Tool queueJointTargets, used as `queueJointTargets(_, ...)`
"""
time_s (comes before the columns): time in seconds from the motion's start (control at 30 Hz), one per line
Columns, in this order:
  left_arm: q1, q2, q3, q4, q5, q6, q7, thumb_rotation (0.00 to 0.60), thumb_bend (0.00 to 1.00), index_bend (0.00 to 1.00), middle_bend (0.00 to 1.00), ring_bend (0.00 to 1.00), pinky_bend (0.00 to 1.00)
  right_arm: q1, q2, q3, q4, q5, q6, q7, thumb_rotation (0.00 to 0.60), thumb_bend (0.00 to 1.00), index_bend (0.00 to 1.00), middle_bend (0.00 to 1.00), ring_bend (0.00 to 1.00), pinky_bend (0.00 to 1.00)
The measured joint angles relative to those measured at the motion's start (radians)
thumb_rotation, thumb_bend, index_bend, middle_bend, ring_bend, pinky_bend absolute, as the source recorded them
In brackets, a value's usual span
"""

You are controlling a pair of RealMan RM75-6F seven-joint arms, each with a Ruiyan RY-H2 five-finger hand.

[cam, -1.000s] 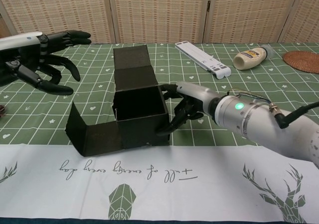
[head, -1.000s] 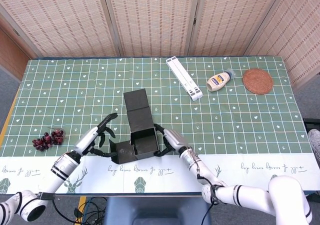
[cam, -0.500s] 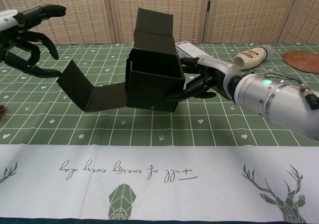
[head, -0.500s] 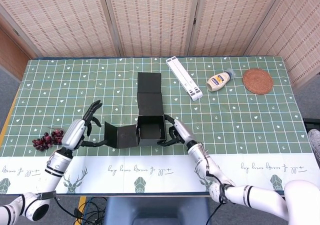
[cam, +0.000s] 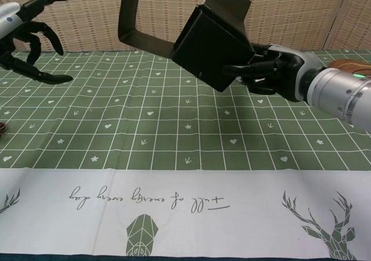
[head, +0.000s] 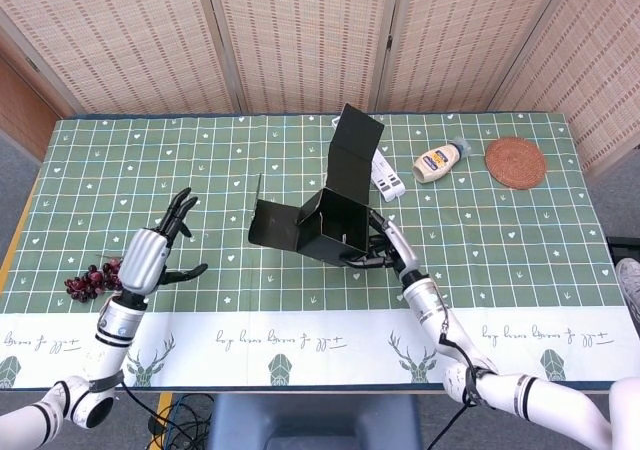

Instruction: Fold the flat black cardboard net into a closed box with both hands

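The black cardboard box point(head: 330, 220) point(cam: 215, 51) is partly folded and hangs tilted in the air above the table. Its lid flap point(head: 355, 150) sticks up and a side flap point(cam: 139, 23) reaches out to the left. My right hand point(head: 385, 245) point(cam: 268, 71) grips the box on its right side. Far to the left, my left hand point(head: 160, 250) point(cam: 29, 35) hovers with fingers spread and holds nothing.
A bunch of dark grapes point(head: 90, 280) lies at the left beside my left hand. Behind the box lie a white folding stand point(head: 385, 180), a mayonnaise bottle point(head: 438, 161) point(cam: 293, 57) and a round brown coaster point(head: 515, 161). The green checked cloth point(head: 200, 170) covers the table.
My right hand has lifted the box off the table, carried it right and tipped it. My left hand has drawn back to the left, away from the box.
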Motion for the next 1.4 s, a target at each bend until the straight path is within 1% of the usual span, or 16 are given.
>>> queueJointTargets(0.3,-0.072,-0.139,-0.027,0.172,0.059,0.061,-0.016,0.6,0.06,0.0,0.0,0.45,0.74,-0.009,-0.009,-0.024,-0.002,-0.042,-0.019,0.062,0.6,0.1,0.26,0.48,0.82,1.0)
queueJointTargets(0.6,-0.125,-0.226,-0.039,0.277,0.077,0.094,-0.061,0.6,0.06,0.0,0.0,0.45,0.74,0.002,-0.01,-0.043,-0.013,-0.048,-0.034,0.049,0.6,0.1,0.26,0.48,0.82,1.0)
queueJointTargets(0.73,-0.138,-0.234,-0.037,0.291,0.082,0.106,-0.075,0.6,0.06,0.0,0.0,0.45,0.74,0.011,-0.017,-0.053,-0.008,-0.047,-0.035,0.013,0.6,0.1,0.26,0.48,0.82,1.0)
queueJointTargets(0.97,-0.144,-0.221,-0.025,0.276,0.086,0.109,-0.078,0.6,0.06,0.0,0.0,0.45,0.74,0.043,-0.043,-0.066,0.004,-0.02,-0.045,-0.087,0.6,0.1,0.26,0.48,0.82,1.0)
queueJointTargets(1.27,-0.144,-0.211,0.005,0.252,0.093,0.094,-0.068,0.6,0.06,0.0,0.0,0.45,0.74,0.082,-0.079,-0.073,0.017,0.018,-0.057,-0.187,0.6,0.1,0.26,0.48,0.82,1.0)
queueJointTargets(1.33,-0.147,-0.21,0.012,0.254,0.096,0.085,-0.067,0.6,0.06,0.02,0.0,0.44,0.74,0.091,-0.086,-0.074,0.023,0.025,-0.06,-0.208,0.6,0.1,0.26,0.48,0.82,1.0)
queueJointTargets(1.37,-0.148,-0.21,0.015,0.257,0.097,0.081,-0.067,0.6,0.06,0.05,0.0,0.44,0.74,0.097,-0.09,-0.075,0.027,0.03,-0.063,-0.221,0.6,0.1,0.26,0.48,0.82,1.0)
queueJointTargets(1.4,-0.151,-0.211,0.018,0.262,0.098,0.076,-0.067,0.6,0.06,0.09,0.01,0.44,0.74,0.102,-0.094,-0.075,0.03,0.034,-0.066,-0.232,0.6,0.1,0.26,0.48,0.82,1.0)
